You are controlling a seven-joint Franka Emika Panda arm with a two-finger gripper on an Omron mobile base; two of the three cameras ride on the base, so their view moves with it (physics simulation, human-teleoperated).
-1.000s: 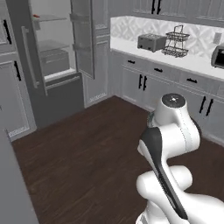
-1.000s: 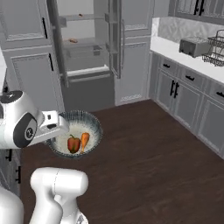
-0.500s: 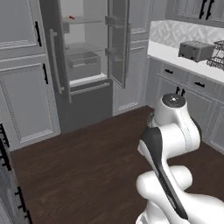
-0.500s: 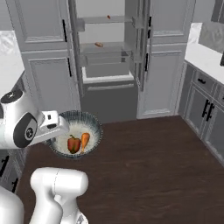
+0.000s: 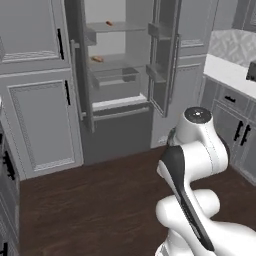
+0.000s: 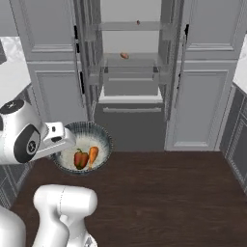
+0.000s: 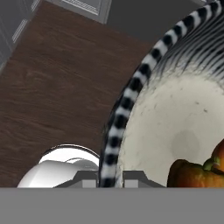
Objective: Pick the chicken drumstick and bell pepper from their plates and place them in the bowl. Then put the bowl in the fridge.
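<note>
My gripper [image 7: 107, 179] is shut on the striped rim of the dark grey speckled bowl [image 7: 175, 127], one finger on each side of it. The bowl [image 6: 83, 143] hangs at my left above the wooden floor, held by the gripper [image 6: 64, 140]. Inside it lie the red bell pepper [image 6: 80, 159] and the orange-brown chicken drumstick [image 6: 92, 155]; the bell pepper [image 7: 197, 174] also shows at the lower right of the hand view. The fridge [image 6: 130, 77] stands straight ahead with both doors open, and the fridge [image 5: 120, 75] sits left of centre in the left base view. The plates are out of view.
Small food items lie on the fridge shelves [image 6: 124, 55] [image 6: 138, 22]. Tall grey cabinets [image 5: 35, 90] flank the fridge. A white counter [image 5: 232, 72] with drawers runs along the right. Dark wooden floor [image 6: 159, 193] lies between me and the fridge.
The whole picture has swung as the base turned: the fridge has come from the side to straight ahead and nearer. The bowl stays in the gripper with both foods inside.
</note>
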